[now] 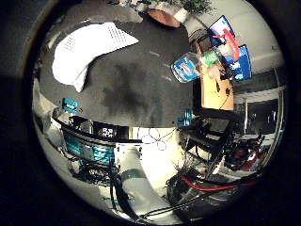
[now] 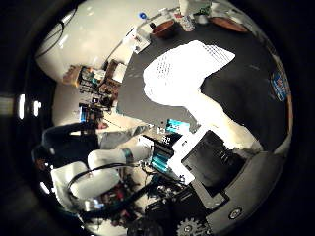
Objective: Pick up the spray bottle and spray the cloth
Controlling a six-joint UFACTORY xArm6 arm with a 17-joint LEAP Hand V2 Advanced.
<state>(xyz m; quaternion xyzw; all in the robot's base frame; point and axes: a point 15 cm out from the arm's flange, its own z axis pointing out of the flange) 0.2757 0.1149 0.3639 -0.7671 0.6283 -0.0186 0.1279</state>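
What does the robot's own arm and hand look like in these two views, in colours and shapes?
The hand shows as black, box-like blocks edged by white frames, with a small grey gear at its lower edge and teal parts beside it. The arm is a smooth, rounded white tube with a teal ring around it. Nothing more of the fingers can be made out.

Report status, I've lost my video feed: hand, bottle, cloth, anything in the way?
Hand off the table, holding nothing; finger state unclear. Spray bottle standing near the dark table's edge, untouched. White cloth spread on the table, apart from the bottle. Nothing between them.
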